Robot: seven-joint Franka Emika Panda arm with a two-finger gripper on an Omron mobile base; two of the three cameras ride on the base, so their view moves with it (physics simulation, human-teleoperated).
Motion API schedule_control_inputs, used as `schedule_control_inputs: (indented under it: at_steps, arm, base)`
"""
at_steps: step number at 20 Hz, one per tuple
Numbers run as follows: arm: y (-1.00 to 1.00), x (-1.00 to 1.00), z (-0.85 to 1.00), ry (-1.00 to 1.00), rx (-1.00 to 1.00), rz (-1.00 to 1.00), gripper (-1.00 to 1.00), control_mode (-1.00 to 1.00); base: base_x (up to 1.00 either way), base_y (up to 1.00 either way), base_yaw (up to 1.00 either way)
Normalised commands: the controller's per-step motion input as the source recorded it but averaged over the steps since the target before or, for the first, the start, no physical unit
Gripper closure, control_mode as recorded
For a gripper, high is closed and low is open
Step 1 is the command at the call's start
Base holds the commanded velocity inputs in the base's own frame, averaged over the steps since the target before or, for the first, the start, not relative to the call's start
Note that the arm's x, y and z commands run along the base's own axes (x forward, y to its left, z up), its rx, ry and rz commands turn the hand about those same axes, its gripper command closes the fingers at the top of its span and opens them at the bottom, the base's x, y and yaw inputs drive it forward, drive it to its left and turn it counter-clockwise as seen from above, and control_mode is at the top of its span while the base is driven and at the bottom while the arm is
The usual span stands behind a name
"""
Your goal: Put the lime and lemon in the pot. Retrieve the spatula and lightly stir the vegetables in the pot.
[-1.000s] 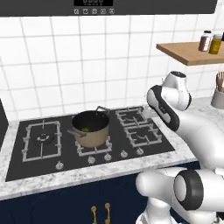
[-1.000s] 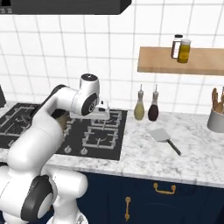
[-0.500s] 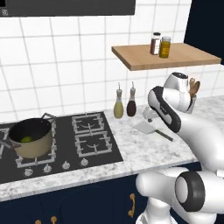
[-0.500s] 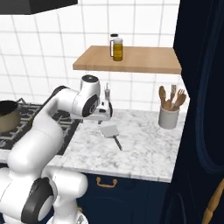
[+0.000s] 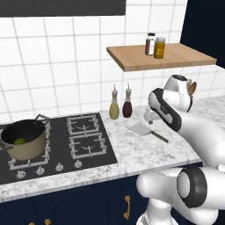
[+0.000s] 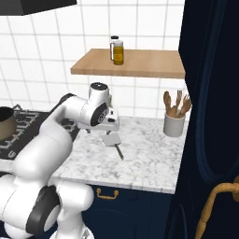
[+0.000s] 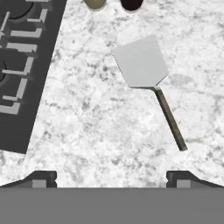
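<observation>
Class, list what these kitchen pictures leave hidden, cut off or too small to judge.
- Lemon: in the left base view the pot shows a green lime inside; its near wall hides the rest of the inside, so no lemon can be made out.
- Pot in the right base view: cut by the left edge.
- Two bottles in the hand view: cut by the top edge.
- Gripper: just the fingers' tips rise, wide apart, above the spatula.

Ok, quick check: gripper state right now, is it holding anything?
Gripper: open, empty, fingertips spread wide above the marble counter; the spatula lies flat there, not gripped.
</observation>
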Motion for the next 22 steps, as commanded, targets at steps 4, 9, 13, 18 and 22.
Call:
schedule_control_inputs:
  at_steps: [4, 9, 13, 18, 22]
  arm:
    - [-0.32, 0.37, -0.71, 0.29, 0.0, 0.07, -1.0, -1.0]
    - [-0.51, 0.31, -0.65, 0.09, 0.01, 0.1, -1.0, -1.0]
    - [-0.68, 0.45, -0.48, 0.01, 0.0, 0.14, -1.0, -1.0]
    - [-0.34, 0.28, -0.36, 0.06, 0.05, 0.12, -1.0, -1.0]
    - [-0.03, 0.02, -0.41, 0.01, 0.01, 0.06, -1.0, -1.0]
  base:
    - [0.0, 0.0, 0.0]
    - [0.0, 0.0, 0.0]
    - [0.0, 0.0, 0.0]
    - [0.0, 0.0, 0.0]
    - [0.0, 0.0, 0.0]
